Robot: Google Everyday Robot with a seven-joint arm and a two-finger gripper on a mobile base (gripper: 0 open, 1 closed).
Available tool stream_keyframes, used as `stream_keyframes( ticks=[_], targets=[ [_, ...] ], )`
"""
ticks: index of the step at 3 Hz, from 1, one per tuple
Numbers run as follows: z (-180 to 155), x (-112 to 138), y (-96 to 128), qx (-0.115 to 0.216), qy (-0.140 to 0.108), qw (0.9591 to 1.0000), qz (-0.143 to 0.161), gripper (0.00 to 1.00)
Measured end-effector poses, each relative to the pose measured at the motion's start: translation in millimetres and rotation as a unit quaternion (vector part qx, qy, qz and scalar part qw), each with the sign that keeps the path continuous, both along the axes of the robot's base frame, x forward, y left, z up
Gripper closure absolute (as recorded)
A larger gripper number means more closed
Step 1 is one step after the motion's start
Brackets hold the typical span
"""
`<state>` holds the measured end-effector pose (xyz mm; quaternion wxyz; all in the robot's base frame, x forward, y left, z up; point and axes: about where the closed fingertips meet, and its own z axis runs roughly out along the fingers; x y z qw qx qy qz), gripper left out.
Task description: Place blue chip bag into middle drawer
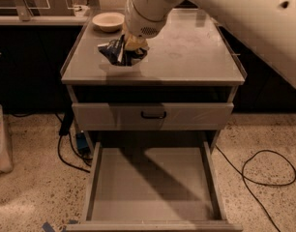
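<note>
The blue chip bag [117, 51] is a crinkled dark-blue foil bag, held just above the left part of the cabinet top [186, 57]. My gripper [130, 46] comes down from the top of the view and is shut on the blue chip bag, its yellowish fingers [135, 42] pressed into the bag's right side. The middle drawer [153, 182] is pulled out fully below, a wide shallow grey tray with a bare flat floor. My arm crosses the upper right of the view.
A cream bowl [108, 20] stands at the back left of the cabinet top. A closed drawer front with a small black handle [153, 115] sits above the open drawer. Black cables [264, 170] lie on the speckled floor on both sides. A bin [0, 139] stands at far left.
</note>
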<state>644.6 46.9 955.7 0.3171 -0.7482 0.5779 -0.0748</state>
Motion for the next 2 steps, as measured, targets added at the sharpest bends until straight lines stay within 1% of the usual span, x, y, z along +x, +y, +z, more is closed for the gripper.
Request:
stream_keyframes(
  ticks=[1, 2],
  targets=[
    [13.6, -37.5, -19.3, -0.014, -0.015, 0.9989, -0.043, 1.00],
    [6.5, -65.8, -43.3, -0.025, -0.031, 0.9958, -0.082, 1.00]
  ],
)
